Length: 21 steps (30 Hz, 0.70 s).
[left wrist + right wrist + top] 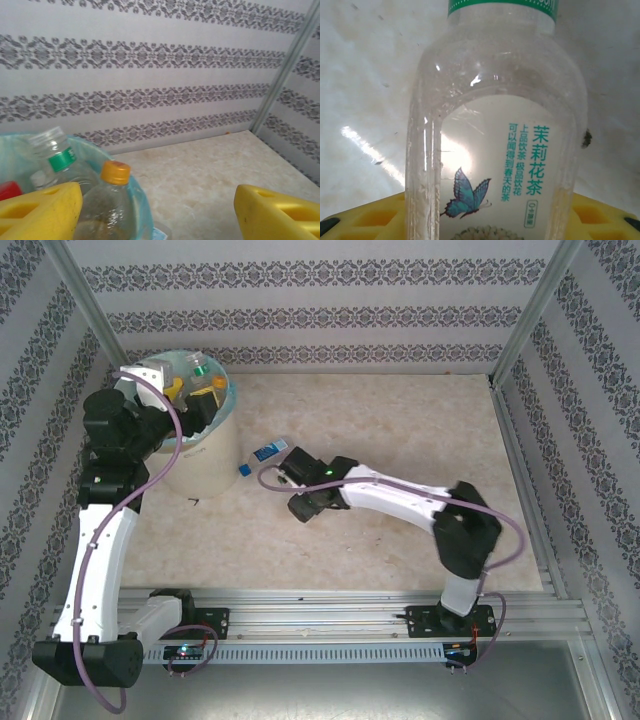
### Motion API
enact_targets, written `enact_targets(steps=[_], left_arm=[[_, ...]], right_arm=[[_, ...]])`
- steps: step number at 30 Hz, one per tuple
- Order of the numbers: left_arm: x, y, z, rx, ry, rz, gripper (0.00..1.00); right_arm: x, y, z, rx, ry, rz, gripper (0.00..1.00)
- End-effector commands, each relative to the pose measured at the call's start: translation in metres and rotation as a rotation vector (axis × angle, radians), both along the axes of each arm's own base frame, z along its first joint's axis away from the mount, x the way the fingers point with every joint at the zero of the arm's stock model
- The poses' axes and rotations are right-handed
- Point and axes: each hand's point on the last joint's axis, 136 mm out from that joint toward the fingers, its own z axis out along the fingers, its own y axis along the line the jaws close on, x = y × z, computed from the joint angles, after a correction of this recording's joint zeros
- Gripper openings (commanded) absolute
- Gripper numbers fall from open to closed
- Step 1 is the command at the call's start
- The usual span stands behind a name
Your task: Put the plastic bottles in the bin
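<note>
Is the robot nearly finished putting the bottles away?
Nearly, it seems. Several bottles already lie in the bin. The left fingers hang open above it. One clear bottle sits between the right fingers, low over the table, and has yet to go in.

Open passage over the right and far side of the table [420, 430], bounded by patterned walls [300, 300] and corner posts [538, 310]. Far left blocked by the bin [210, 470], its mouth crowded with bottles [105, 210] and overhung by the left gripper [190, 390]. Just right of the bin, gap taken by a lying bottle [270, 452] and the right gripper [288, 465].
</note>
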Motion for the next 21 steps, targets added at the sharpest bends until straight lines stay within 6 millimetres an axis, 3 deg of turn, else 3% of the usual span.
enact_targets(steps=[1, 5, 14, 17, 21], left_arm=[[-0.003, -0.023, 0.028, -0.087, -0.034, -0.136, 0.79], [-0.003, -0.052, 0.024, -0.149, 0.015, -0.353, 0.79], [0.000, -0.084, 0.009, -0.266, 0.171, -0.562, 0.79], [-0.004, -0.094, 0.010, -0.295, 0.193, -0.623, 0.79], [-0.013, -0.102, 0.013, -0.307, 0.186, -0.705, 0.78]], right_arm=[[0.003, -0.008, 0.054, 0.125, -0.120, -0.040, 0.46], [0.008, -0.012, 0.102, 0.244, -0.283, -0.028, 0.46], [0.021, -0.001, 0.197, 0.481, -0.522, -0.016, 0.45], [0.021, 0.007, 0.221, 0.548, -0.559, 0.006, 0.45], [0.019, 0.016, 0.233, 0.591, -0.557, 0.032, 0.45]])
